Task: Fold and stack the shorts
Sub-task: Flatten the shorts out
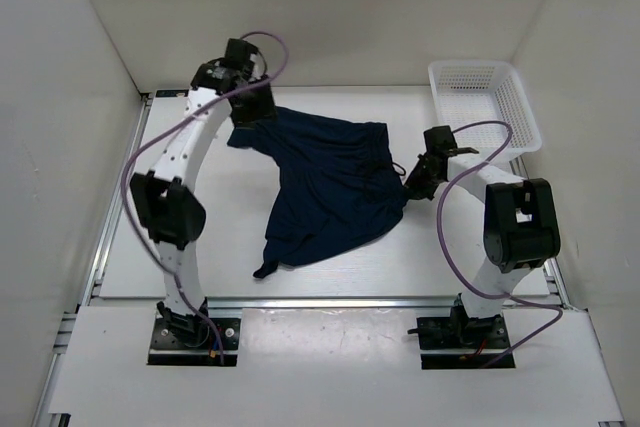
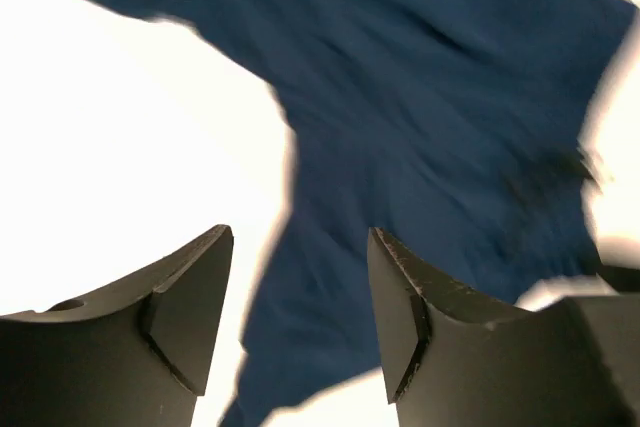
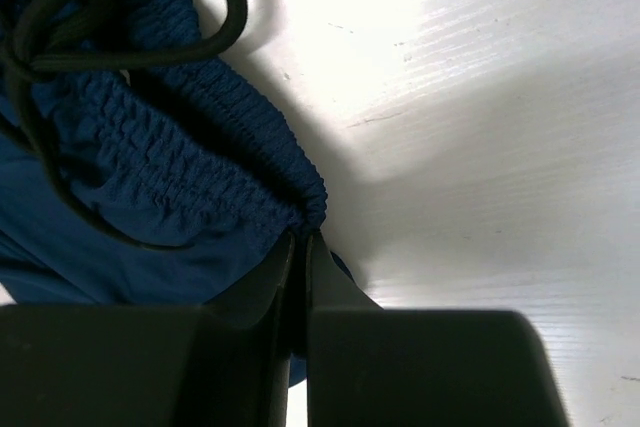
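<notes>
The shorts lie crumpled on the desk between my 2 grippers. My right gripper is clamped on the edge of the waistband, with the drawstring just beyond its tips. My left gripper stands spread apart above the blurred fabric, gripping nothing.

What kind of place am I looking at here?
Probably a robot lab cell: white walls box in a table, two arms bolted at its edge, shorts and a basket on it.
</notes>
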{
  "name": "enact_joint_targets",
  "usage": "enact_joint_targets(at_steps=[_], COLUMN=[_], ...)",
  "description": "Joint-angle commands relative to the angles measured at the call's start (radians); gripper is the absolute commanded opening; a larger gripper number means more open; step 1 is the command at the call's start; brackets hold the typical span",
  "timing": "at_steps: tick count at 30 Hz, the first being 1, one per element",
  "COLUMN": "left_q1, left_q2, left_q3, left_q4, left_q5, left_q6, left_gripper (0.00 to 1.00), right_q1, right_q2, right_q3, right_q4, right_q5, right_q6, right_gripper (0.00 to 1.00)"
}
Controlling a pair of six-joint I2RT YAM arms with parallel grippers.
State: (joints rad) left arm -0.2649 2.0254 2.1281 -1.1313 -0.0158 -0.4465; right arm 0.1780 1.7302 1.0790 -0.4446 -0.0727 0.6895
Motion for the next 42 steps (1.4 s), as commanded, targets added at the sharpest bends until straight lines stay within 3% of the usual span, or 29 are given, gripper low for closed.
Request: enact_joint_targets(at_steps=[1, 7, 10, 24, 32, 33, 35, 36, 42], left_q1=[-0.21, -0.453, -0.502, -0.525, -0.525, -0.525, -0.525, -0.525, -0.516], left_q2=[-0.091, 0.004, 0.03, 0.117, 0.139, 0.148, 0.148, 0.148, 0.107], left_q3=[-0.132, -0.22, -0.247, -0.365, -0.375, -0.375, -0.375, -0.366, -0.353], left_q4=[-0.031, -0.031, -0.002, 0.074, 0.074, 0.074, 0.053, 0.053, -0.042], left_q5=[-0.012, -0.018, -0.033, -0.085, -0.085, -0.098, -0.122, -0.136, -0.288], left_q6=[0.046, -0.062, -0.096, -0.185, -0.204, -0.204, -0.213, -0.213, -0.259], left_gripper=[0.65, 0.6, 0.6, 0.55, 0.41, 0.37, 0.15, 0.1, 0.1], right_q1=[0.011, 0.011, 0.011, 0.002, -0.029, -0.029, -0.029, -0.029, -0.029], right_q2=[-0.008, -0.018, -0.047, -0.09, -0.09, -0.09, -0.09, -0.09, -0.081], right_q3=[-0.047, -0.096, -0.108, -0.149, -0.169, -0.169, -0.169, -0.169, -0.169], right_q4=[0.012, 0.021, 0.03, 0.03, 0.03, 0.03, 0.03, 0.04, 0.04], right_q5=[0.017, 0.017, 0.007, -0.012, -0.022, -0.033, -0.033, -0.033, -0.042], right_q6=[-0.035, -0.035, -0.035, -0.064, -0.064, -0.064, -0.064, -0.064, -0.073], right_gripper=[0.0, 0.0, 0.0, 0.0, 0.0, 0.0, 0.0, 0.0, 0.0])
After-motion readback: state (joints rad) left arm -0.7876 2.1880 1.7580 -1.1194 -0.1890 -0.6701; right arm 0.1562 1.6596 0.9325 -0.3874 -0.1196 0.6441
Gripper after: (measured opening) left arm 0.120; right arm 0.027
